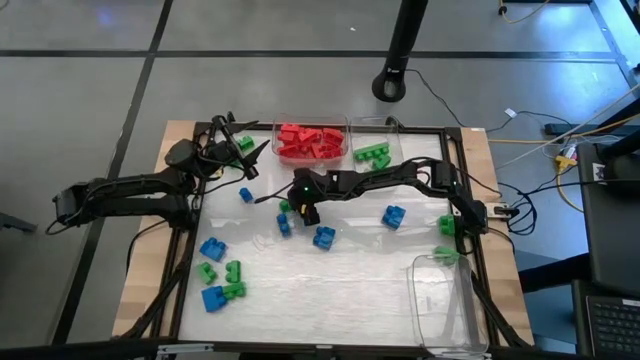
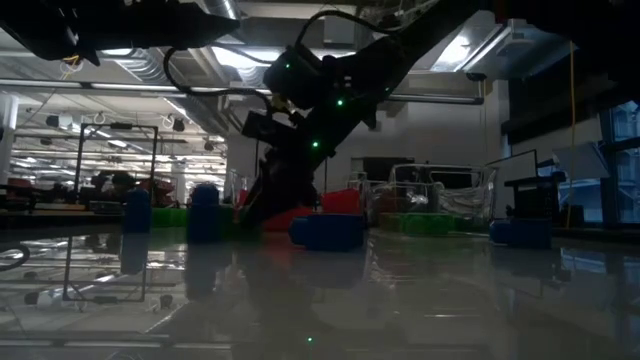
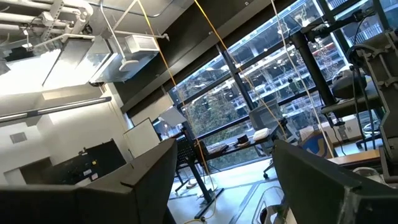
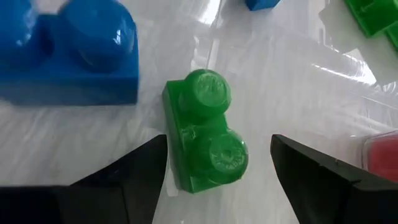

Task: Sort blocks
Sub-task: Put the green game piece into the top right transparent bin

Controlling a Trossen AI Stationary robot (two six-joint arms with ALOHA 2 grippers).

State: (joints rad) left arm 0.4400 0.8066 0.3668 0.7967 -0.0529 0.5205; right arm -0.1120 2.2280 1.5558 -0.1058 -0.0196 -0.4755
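The right claw (image 4: 217,171) is down low over the middle of the table (image 1: 340,290), its two dark fingers (image 4: 134,174) spread apart with a green two-stud block (image 4: 204,129) sitting on the table between them, not gripped as far as I can see. Right next to it lies a bigger blue block (image 4: 68,59), flat on the table. From above, the right claw (image 1: 305,212) shows a little toward the far edge from the table's centre, with blue blocks (image 1: 323,237) scattered around it and another blue one (image 1: 394,215) off toward the right edge.

At the far edge, a clear bin (image 1: 310,128) holds a heap of red blocks (image 1: 310,142), and a second clear bin (image 1: 376,130) beside it holds green blocks (image 1: 374,155). A third, larger clear bin (image 1: 447,300) stands at the near right corner. Near the left edge toward the front, a mixed cluster of blue and green blocks (image 1: 220,282) waits on the table.

The left claw (image 1: 248,155) hangs near the far left corner, fingers (image 3: 143,180) parted, holding nothing that I can see, pointing off into the room.
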